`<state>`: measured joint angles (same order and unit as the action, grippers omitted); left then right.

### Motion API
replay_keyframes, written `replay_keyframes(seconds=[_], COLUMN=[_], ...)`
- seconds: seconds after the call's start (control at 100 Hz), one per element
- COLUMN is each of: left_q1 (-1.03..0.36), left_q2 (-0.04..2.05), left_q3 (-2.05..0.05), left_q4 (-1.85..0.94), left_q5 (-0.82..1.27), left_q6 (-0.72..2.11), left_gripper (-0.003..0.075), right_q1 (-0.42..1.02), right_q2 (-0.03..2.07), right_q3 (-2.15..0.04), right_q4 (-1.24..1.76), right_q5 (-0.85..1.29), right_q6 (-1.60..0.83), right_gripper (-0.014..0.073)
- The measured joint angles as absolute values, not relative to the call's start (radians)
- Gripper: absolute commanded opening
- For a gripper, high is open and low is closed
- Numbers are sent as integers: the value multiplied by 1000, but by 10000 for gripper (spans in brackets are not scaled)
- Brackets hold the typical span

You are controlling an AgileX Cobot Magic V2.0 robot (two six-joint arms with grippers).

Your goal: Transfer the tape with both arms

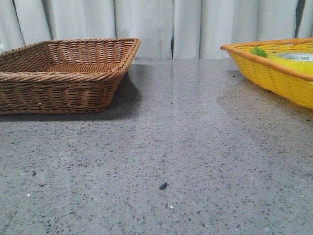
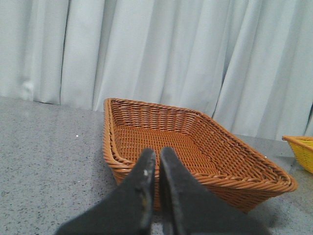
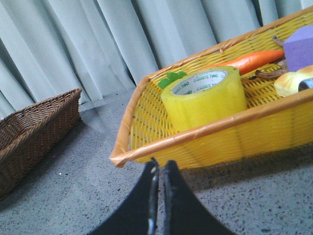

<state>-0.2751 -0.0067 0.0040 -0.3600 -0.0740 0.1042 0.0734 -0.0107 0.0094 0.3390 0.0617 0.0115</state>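
Note:
The tape point(image 3: 205, 98), a wide yellow roll with a white printed core, lies flat in the yellow basket point(image 3: 161, 144); in the front view its top point(image 1: 298, 59) shows over the basket rim point(image 1: 254, 51) at the far right. My right gripper point(image 3: 160, 169) is shut and empty, low over the table just short of the yellow basket's near corner. My left gripper point(image 2: 157, 155) is shut and empty, in front of the brown wicker basket point(image 2: 274, 182). Neither gripper shows in the front view.
The brown wicker basket point(image 1: 29, 90) stands at the back left, with nothing in it. The yellow basket also holds an orange carrot-like object point(image 3: 254, 59), a purple block point(image 3: 299, 46), a green piece point(image 3: 168, 79) and a pale object point(image 3: 293, 81). A white curtain point(image 1: 156, 24) hangs behind the grey table point(image 1: 171, 156).

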Motion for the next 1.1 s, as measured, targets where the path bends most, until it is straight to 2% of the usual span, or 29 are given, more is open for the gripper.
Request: replay_keyframes(seconds=[0.25,0.37,0.42,0.47,0.48,0.5,0.55,0.62,0.72,0.79,0.94,1.1], left_q1=[-275,-275,-275,-275,-275,-275,-275,-275,-275,-275,-275,-275], left_q2=[-7,-2,25,69,76,99,159,253,388,479,623,667], left_q3=[2,-30,-72,-126,-142,-166,-224,-306,-417,-488,-585,-603], left_q4=[-424,-440,-423,-396,-393,-386,-377,-370,-363,-360,-358,-358], left_q5=[-72,-8,44,96,102,116,146,184,265,332,421,430], left_q6=[102,102,102,102,102,102,102,102,102,107,120,122], left_gripper=[-21,-6,46,137,184,217,337,412,395,384,385,385], right_q1=[73,73,73,73,73,73,73,73,73,73,73,73], right_q2=[-11,-11,8,50,58,83,149,265,461,598,875,1148], right_q3=[-4,-124,-195,-271,-292,-323,-395,-500,-661,-785,-1032,-1235], right_q4=[451,419,379,350,346,337,320,306,298,293,238,168], right_q5=[-39,69,159,234,258,294,376,480,613,701,854,963], right_q6=[55,59,59,59,59,59,53,26,-32,-62,-81,-89], right_gripper=[-67,-64,-57,-34,-24,-12,51,162,346,416,416,416])
